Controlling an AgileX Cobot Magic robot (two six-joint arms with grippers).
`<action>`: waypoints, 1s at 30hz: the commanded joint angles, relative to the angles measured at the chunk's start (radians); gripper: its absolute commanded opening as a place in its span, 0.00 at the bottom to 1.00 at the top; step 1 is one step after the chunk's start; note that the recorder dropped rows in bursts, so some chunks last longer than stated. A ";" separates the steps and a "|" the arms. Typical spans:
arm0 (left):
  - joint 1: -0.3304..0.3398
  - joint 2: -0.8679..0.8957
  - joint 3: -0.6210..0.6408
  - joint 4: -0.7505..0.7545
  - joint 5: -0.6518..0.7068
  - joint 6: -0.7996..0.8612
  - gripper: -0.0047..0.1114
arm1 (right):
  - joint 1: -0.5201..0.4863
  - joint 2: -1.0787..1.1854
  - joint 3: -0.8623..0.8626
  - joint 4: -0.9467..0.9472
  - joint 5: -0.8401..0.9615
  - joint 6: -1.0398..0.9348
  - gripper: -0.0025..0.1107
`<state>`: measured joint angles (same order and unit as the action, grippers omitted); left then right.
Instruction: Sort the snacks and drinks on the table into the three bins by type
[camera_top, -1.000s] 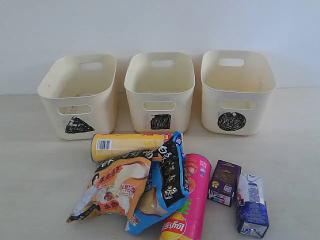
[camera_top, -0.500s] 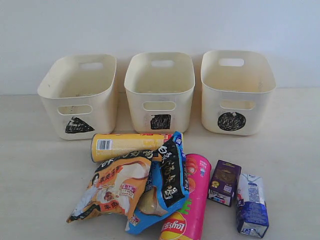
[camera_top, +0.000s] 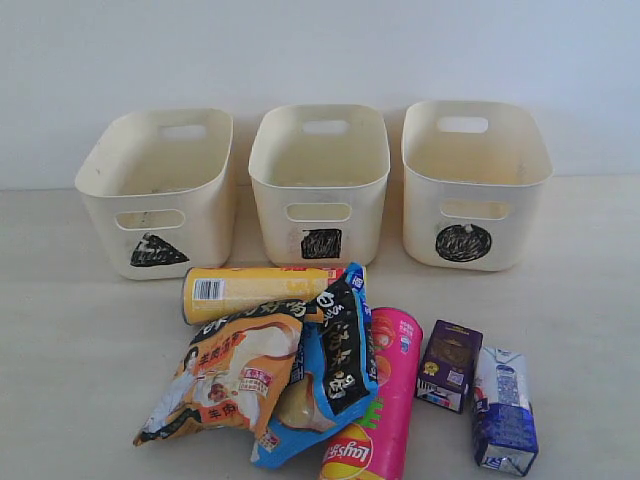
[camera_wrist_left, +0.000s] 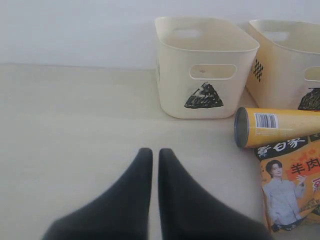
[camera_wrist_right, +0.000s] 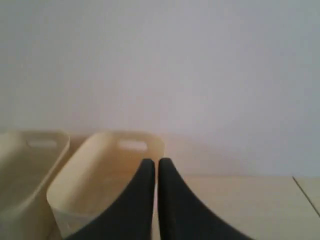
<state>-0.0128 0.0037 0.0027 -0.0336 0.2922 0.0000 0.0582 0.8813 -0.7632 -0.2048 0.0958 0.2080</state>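
Note:
Three cream bins stand in a row at the back: triangle, square, circle. In front lie the yellow chip can, the orange-white-black bag, the blue-black bag and the pink Lay's can. To their right are the dark purple carton and the blue-and-white carton. Neither gripper shows in the exterior view. My left gripper is shut and empty over bare table, left of the yellow can. My right gripper is shut and empty, near a bin.
The pale table runs back to a white wall. In the left wrist view the triangle bin stands beyond the fingers, with the square bin beside it. A second bin shows at the edge of the right wrist view.

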 joint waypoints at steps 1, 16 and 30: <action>0.004 -0.004 -0.003 0.001 -0.006 -0.007 0.07 | 0.060 0.120 -0.119 -0.011 0.256 -0.118 0.02; 0.004 -0.004 -0.003 0.001 -0.006 -0.007 0.07 | 0.335 0.478 -0.396 0.623 0.692 -0.862 0.02; 0.004 -0.004 -0.003 0.001 -0.006 -0.007 0.07 | 0.787 0.750 -0.396 0.627 0.620 -1.303 0.02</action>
<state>-0.0128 0.0037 0.0027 -0.0336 0.2922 0.0000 0.7961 1.6087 -1.1540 0.4277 0.7378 -1.0161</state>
